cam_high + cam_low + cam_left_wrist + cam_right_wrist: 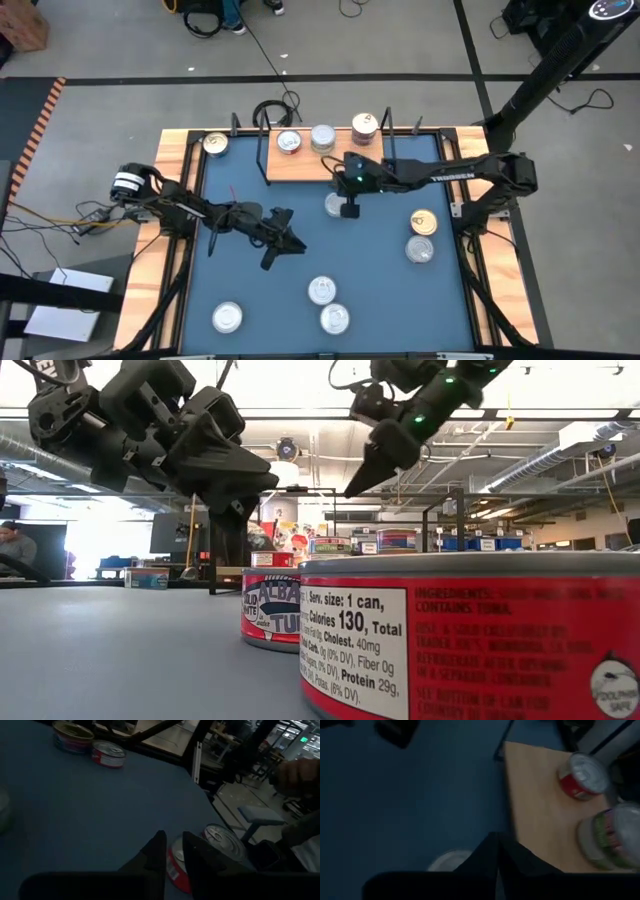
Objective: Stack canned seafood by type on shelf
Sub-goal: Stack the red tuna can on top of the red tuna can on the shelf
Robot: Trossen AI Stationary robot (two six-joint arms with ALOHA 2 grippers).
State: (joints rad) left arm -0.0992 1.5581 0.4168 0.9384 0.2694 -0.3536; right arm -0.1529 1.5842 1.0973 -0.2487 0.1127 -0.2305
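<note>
Overhead, round shiny tins (322, 290) dot wooden shelf (300, 165).

We see a robotics lab in an open industrial hall: grey concrete floor (100, 40) with loose cables (270, 110), exposed ceiling ducts (600, 435), and distant workbenches (480, 540) behind the blue table (250, 290).

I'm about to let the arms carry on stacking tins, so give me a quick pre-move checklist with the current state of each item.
1. Right gripper empty, fingers together: ok.
2. Right gripper above the table, by the loose can: ok.
3. Left gripper empty over bare blue table: ok.
4. Free room on the shelf beside its cans: ok.
5. All cans on the shelf: not ok, several remain on the table.
6. Type of the loose can: cannot tell.
</note>
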